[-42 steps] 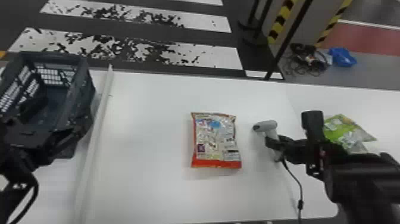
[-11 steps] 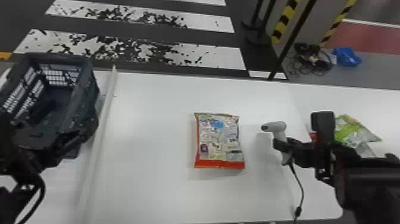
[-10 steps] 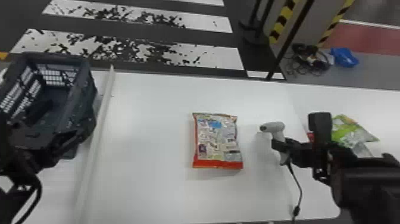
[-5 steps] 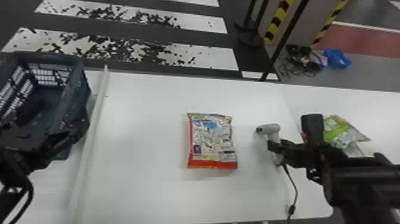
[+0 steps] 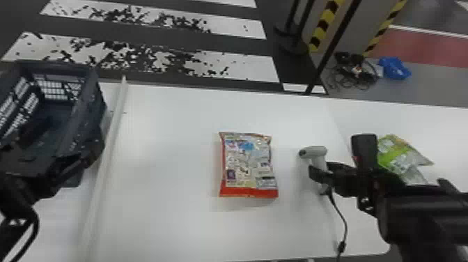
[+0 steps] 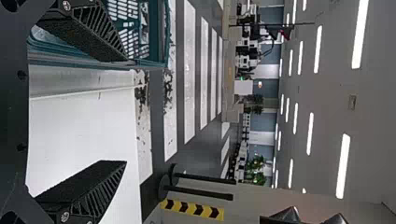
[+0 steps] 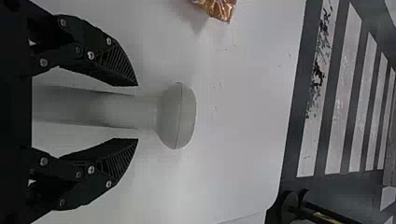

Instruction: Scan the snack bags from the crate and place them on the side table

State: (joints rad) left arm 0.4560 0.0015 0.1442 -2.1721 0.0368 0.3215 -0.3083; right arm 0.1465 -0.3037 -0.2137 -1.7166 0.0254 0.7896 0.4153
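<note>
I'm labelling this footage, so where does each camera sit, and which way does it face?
Head view: on the head, facing forward and down at the flat white table, red-edged plastic snack bag and dark plastic crate; both black arms show.
Left wrist view: faces outward past the left pincer, fingers apart, over striped floor towards ceiling lights.
Right wrist view: faces the grey handheld scanner between the right pincer's fingers.
Shared: head and right wrist views both show the scanner.

The right tool (image 5: pixel 322 171) has its two fingers apart, with the gray scanner (image 7: pixel 177 116) handle between them. A shiny bit of snack bag (image 7: pixel 220 8) lies on the white counter (image 7: pixel 238 93). Past that is stripy floor (image 7: pixel 338 107).
</note>
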